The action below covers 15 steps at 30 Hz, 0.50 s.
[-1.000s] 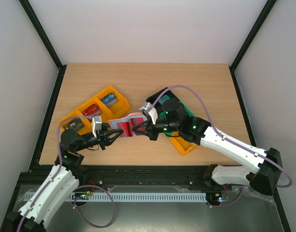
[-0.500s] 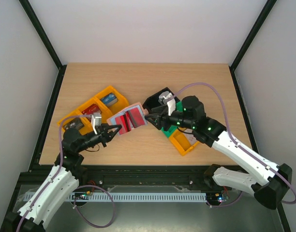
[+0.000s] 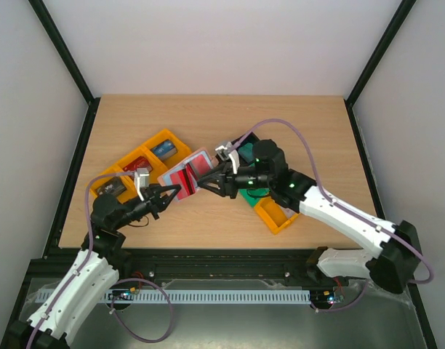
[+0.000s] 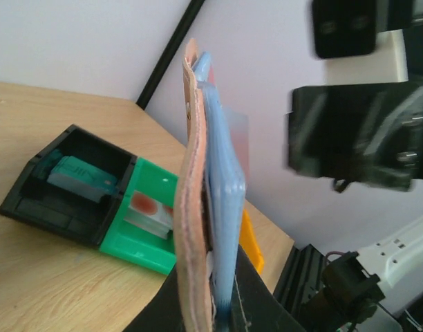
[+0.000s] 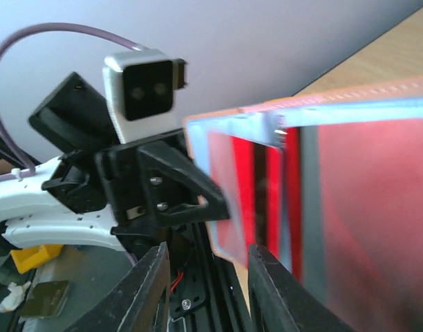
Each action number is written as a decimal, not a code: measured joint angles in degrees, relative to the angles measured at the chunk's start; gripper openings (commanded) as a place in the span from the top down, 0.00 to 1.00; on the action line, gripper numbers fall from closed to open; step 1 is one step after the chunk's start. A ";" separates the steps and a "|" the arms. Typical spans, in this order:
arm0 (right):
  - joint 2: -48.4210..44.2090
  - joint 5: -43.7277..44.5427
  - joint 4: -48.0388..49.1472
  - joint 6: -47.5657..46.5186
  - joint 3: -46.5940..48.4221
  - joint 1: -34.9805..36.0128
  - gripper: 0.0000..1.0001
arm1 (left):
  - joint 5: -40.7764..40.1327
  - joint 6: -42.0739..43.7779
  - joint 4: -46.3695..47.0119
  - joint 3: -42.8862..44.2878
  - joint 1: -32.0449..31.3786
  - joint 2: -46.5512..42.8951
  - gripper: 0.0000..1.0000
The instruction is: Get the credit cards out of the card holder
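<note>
Left fingers [image 3: 168,195] clamped tight on the lower edge of the card holder [image 3: 187,173]. Holder open and upright, off the desk [image 3: 295,123], rising straight from the fingertips. Outside: brownish-pink, leathery grain, stitched edge. Inside: smooth pale blue-grey pockets, rounded corners. Glossy red credit cards [image 5: 232,207] seated in those pockets, thin, flat, rectangular, facing the right fingers [image 3: 208,182]. Right fingers partly spread, gripping nothing. Lower corner of one red card just above the gap between them; contact not clear. Beyond the left fingers, on the wood-grain desk: black bin [image 4: 52,211] with a teal card [image 4: 77,178] inside, and a green bin [image 4: 146,249] touching it, with a whitish card [image 4: 148,211] blotched red. Both bins moulded plastic, straight-walled. Print on those cards too blurred to read.
</note>
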 measured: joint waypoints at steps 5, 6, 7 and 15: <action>5.38 -1.40 3.23 1.99 0.11 0.17 0.70 | 3.76 -1.40 4.42 0.00 0.02 -0.26 0.98; 6.03 -1.75 3.63 2.16 0.20 0.17 0.70 | 4.33 -1.62 5.03 0.00 0.04 -0.26 0.98; 6.54 -1.97 4.07 2.27 0.31 0.22 0.71 | 4.94 -1.88 5.60 0.00 0.07 -0.26 0.98; 9.68 -5.16 7.34 2.82 2.12 1.84 0.80 | 6.84 -2.69 8.02 -0.11 0.63 -0.26 0.98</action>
